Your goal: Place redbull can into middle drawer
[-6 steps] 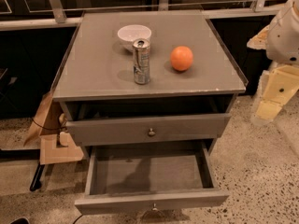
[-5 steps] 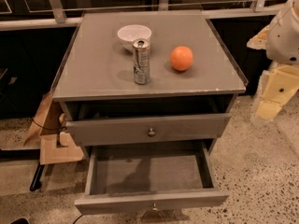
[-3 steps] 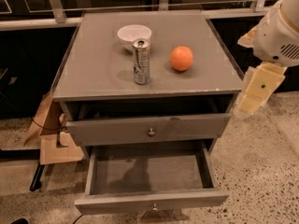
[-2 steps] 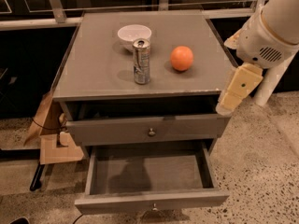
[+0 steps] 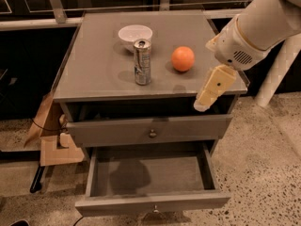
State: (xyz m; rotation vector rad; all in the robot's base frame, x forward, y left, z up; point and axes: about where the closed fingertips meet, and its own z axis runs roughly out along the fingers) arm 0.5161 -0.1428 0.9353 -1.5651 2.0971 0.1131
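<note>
The redbull can (image 5: 142, 62) stands upright near the middle of the grey cabinet top (image 5: 94, 74), just in front of a white bowl (image 5: 135, 33). The middle drawer (image 5: 151, 202) is pulled open below and is empty inside. My gripper (image 5: 210, 91) hangs at the cabinet's front right edge, to the right of the can and the orange (image 5: 182, 59). It holds nothing and is well apart from the can.
The upper drawer (image 5: 150, 132) with a round knob is slightly pulled out. Cardboard boxes (image 5: 54, 140) sit on the floor left of the cabinet. My white arm (image 5: 256, 29) reaches in from the upper right. Speckled floor lies to the right.
My arm has swung in from the right edge toward the left, bringing the gripper over the cabinet's front right corner. The can, orange and bowl have not moved.
</note>
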